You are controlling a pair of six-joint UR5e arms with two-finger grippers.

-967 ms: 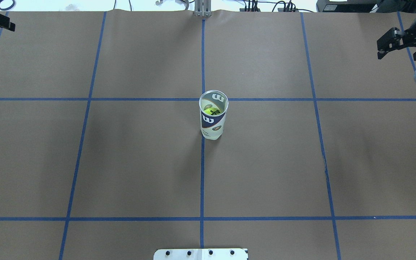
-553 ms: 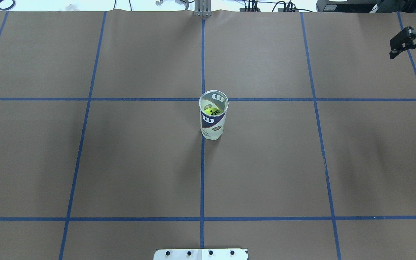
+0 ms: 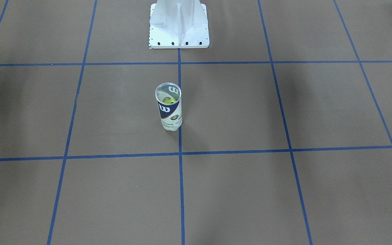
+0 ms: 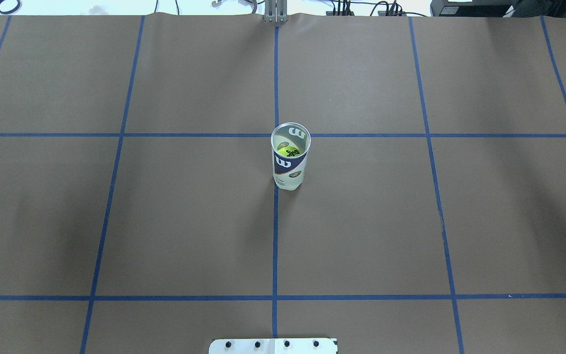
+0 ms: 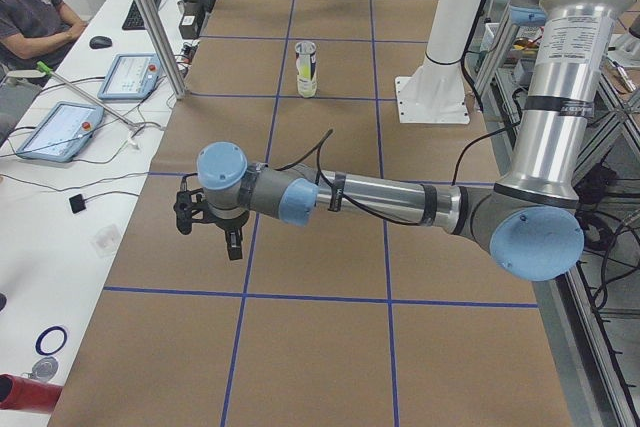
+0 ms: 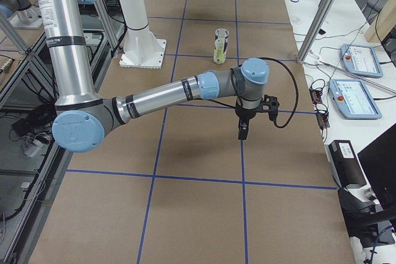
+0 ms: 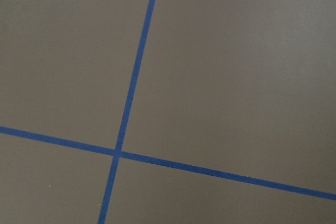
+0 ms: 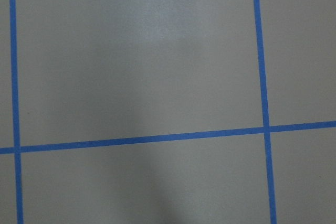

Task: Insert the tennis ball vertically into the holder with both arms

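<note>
The holder (image 4: 290, 160) is a clear Wilson can with a navy and white label. It stands upright and open-topped at the table's middle, on the centre tape line. It also shows in the front view (image 3: 169, 108) and both side views (image 5: 307, 68) (image 6: 221, 46). A yellow tennis ball (image 4: 287, 150) sits inside it, low down. My left gripper (image 5: 208, 232) hangs over the table's left end, far from the can. My right gripper (image 6: 244, 129) hangs over the right end. Both show only in the side views, and both are open. The wrist views show only brown paper and blue tape.
The white pedestal base (image 3: 178, 23) stands at my side of the table. A side bench holds control tablets (image 5: 130, 75) and a metal post (image 5: 150, 17), with a seated person (image 5: 30, 7) beside it. The tablets (image 6: 359, 60) lie past the far edge.
Both grippers have drawn outward and left the overhead view, the left one off the left edge and the right one off the right edge. The can and ball have not moved.
</note>
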